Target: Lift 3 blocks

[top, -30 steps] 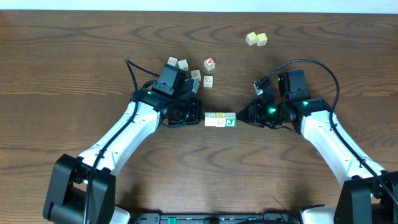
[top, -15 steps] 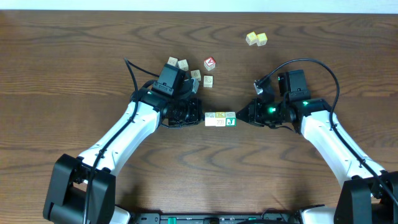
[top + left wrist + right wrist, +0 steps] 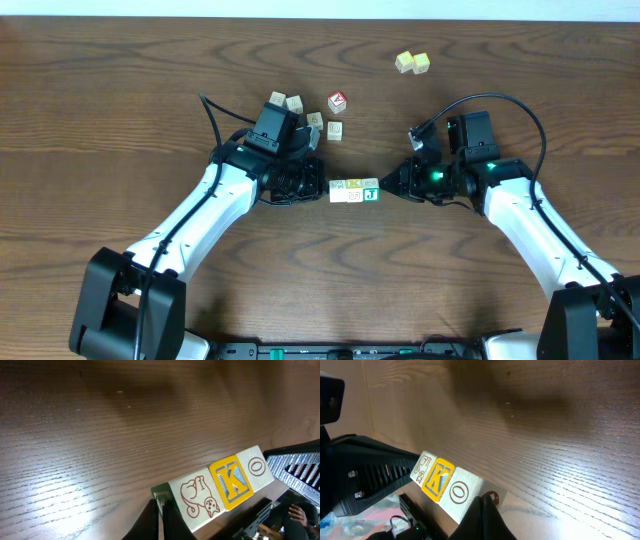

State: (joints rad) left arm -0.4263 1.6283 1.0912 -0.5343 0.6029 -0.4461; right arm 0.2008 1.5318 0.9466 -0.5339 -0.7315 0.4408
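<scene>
The left hand (image 3: 326, 189) has its fingers together, their tip pressed against the whitish block (image 3: 339, 191); the right hand (image 3: 386, 186), fingers likewise together, presses the J block (image 3: 371, 193) from the opposite end; the yellow block (image 3: 354, 188) sits squeezed between those two, so the three form one straight row from hand to hand; whether the row rests on the bench (image 3: 120, 90) or hangs just above it I cannot tell; beyond the left hand lies a red-faced cube (image 3: 338, 100) among whitish cubes (image 3: 294, 103); a pale yellow pair (image 3: 412, 63) lies well beyond the right hand.
</scene>
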